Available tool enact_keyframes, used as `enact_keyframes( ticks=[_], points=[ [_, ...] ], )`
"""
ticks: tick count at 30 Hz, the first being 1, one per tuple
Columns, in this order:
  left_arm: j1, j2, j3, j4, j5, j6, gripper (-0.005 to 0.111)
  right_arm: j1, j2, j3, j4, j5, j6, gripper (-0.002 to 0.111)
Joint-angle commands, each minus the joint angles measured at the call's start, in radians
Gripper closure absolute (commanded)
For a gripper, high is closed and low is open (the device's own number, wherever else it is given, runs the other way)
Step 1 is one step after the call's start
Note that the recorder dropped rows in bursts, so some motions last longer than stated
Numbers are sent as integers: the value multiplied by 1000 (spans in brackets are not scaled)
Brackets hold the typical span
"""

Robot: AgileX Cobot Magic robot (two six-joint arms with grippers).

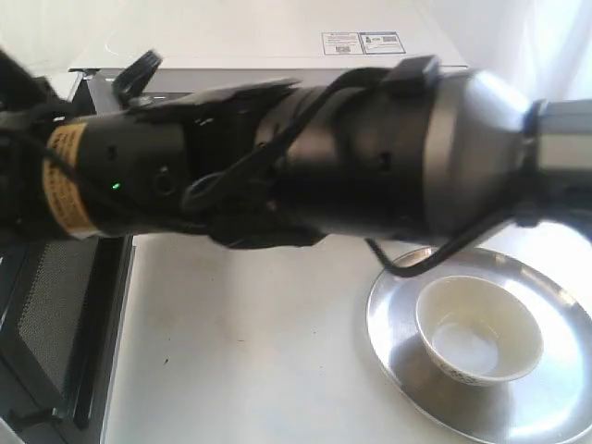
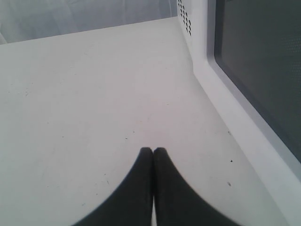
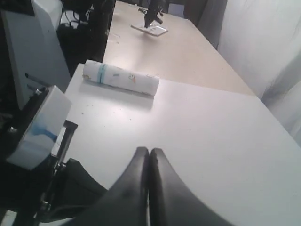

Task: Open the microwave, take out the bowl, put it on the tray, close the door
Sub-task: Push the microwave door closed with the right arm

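The cream bowl sits upright in the steel tray on the white table, at the right in the exterior view. My right arm stretches across the front of the white microwave toward the left, hiding its cavity. The door stands open at the left, mesh side showing. My right gripper is shut on nothing, above bare table. My left gripper is also shut and empty, well above the table just outside the door's dark window.
A wrapped paper roll lies on the white table beyond the right gripper. A white box with a blue mark and dark gear stand beside it. A beige table lies farther off.
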Motion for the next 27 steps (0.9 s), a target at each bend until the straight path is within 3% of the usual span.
enact_keyframes(
  ticks=[1,17,23,27],
  points=[
    [-1,-2,3,-4,0,-6,107,42,58,-54,2,135,-109,108],
    [-1,-2,3,-4,0,-6,107,45,162,-254,63,285,-235,108],
    [-1,-2,3,-4,0,-6,107,62,218,-254,61,381,-386,108],
    [-1,-2,3,-4,0,-6,107,90,211,-254,60,556,-546,108]
  ],
)
